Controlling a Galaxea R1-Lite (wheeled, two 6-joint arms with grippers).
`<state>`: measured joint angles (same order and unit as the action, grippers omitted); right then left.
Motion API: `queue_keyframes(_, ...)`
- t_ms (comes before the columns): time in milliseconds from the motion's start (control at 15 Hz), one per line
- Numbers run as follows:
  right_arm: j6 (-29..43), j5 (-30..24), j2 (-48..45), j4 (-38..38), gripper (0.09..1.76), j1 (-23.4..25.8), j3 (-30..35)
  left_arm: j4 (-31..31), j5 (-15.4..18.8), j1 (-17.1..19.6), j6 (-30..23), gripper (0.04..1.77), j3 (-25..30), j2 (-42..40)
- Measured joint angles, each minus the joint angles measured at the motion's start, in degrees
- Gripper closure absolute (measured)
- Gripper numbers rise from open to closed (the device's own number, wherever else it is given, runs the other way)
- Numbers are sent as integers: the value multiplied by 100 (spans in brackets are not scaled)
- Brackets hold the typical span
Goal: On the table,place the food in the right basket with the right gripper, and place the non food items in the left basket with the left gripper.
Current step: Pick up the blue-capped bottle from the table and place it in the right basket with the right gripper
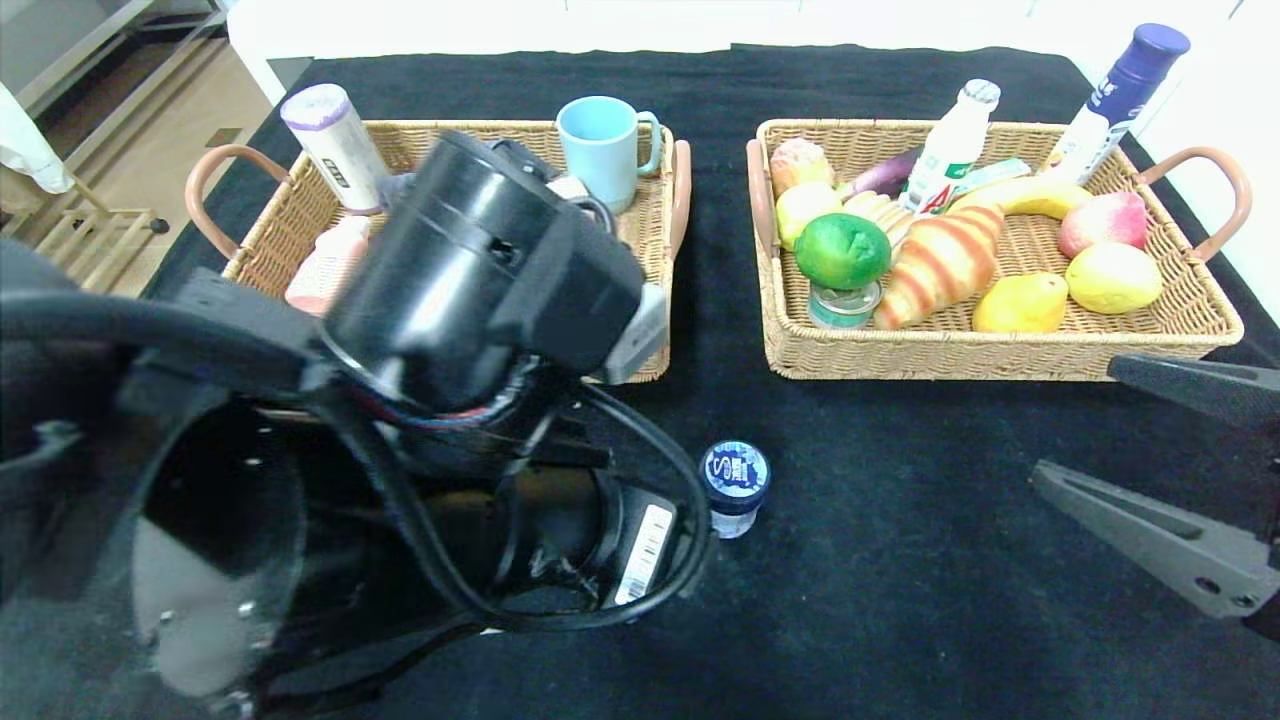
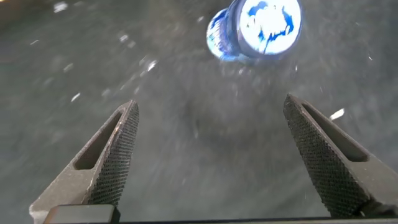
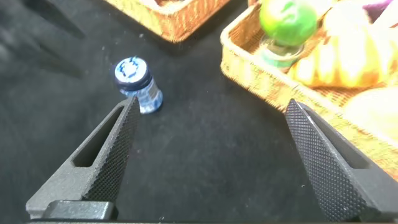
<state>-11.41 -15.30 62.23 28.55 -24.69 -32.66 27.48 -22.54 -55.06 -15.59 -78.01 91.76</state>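
Head view: one item left loose on the tabletop [image 1: 900, 560], a small blue-capped bottle [image 1: 734, 487] standing upright on the black cloth, between the two baskets and nearer the robot. Left basket [image 1: 655, 215] holds a light blue mug [image 1: 603, 150], a white canister with a purple lid [image 1: 333, 146] and a pink pack, partly hidden by the arm. Right basket [image 1: 1000, 345] is loaded: green lime, croissant, banana, pear, apples, a white drink bottle, a tall blue-capped bottle at the far corner. My read: sorting nearly done, this bottle is the last pick. Left claw [image 2: 211, 152] has its fingers spread wide, nothing between them, bottle cap just ahead of the tips in its wrist view, so the left arm looks like the one going for it. Next move needs the claw centred over the cap, then down around the body before closing; it's small and upright, so an off-centre approach could tip it. Right claw [image 1: 1150, 470] moves slowly at the right edge, fingers apart, empty. Room: pale floor and wooden shelving at far left, white beyond the tabletop.
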Motion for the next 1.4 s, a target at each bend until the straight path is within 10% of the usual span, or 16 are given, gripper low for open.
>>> queue_keyframes(667, 28, 566, 629, -39, 14, -358, 72, -3538, 639, 308, 1643, 11, 3380, -2076)
queue_keyframes(1400, 44, 605, 830, -35, 14, -497, 94, -3866, 1019, 523, 1916, 10, 4172, -2778)
